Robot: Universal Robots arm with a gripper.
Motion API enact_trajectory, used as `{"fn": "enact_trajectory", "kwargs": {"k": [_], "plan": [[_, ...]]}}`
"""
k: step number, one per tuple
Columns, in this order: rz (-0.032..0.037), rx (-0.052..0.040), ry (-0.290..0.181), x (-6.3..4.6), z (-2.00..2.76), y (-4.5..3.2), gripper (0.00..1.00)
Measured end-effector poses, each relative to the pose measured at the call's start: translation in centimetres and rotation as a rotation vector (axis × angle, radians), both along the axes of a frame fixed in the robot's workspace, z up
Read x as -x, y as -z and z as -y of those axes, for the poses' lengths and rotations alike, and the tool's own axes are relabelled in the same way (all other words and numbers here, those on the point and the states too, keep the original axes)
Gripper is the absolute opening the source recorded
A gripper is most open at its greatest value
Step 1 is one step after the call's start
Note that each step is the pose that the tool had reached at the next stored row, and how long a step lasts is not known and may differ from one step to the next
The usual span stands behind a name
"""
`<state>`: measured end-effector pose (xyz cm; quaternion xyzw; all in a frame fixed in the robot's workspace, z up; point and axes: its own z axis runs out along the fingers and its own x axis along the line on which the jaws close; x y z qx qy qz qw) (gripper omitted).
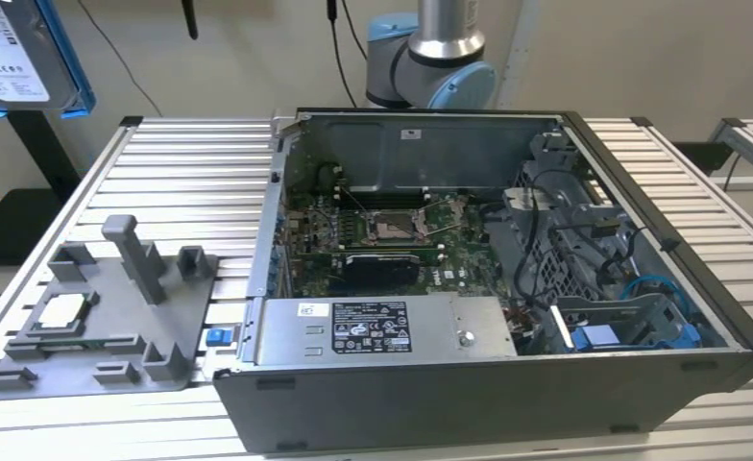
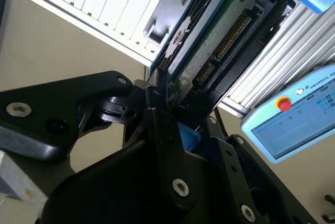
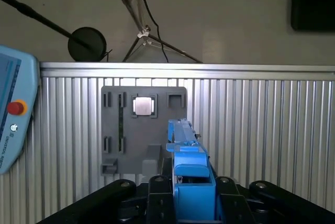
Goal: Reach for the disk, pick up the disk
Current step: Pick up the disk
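— Where's the disk?
— Upper left in the exterior view: the disk (image 1: 12, 58) hangs high above the table (image 1: 172, 163), clear of any snag. My pincer (image 3: 191, 195) seems clamped on its blue bracket (image 3: 183, 153), though the contact is partly hidden.
— The containers?
— The grey tray (image 1: 158, 331) holds a small chip (image 1: 64, 309); the open case (image 1: 479, 403) holds a circuit board (image 1: 376, 235).

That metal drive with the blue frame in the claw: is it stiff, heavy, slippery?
Likely stiff: the disk is a flat metal slab, held straight by the gripper. Probably heavy for its size, being metal. Its blue bracket looks like smooth plastic, so it might slip.
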<state>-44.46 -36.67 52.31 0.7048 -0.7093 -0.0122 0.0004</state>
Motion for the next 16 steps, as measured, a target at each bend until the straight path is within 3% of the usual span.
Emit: {"fn": "enact_trajectory", "kwargs": {"k": [16], "plan": [[-0.0004,-0.0001,0.000,-3.3,0.00,0.01,0.00]]}}
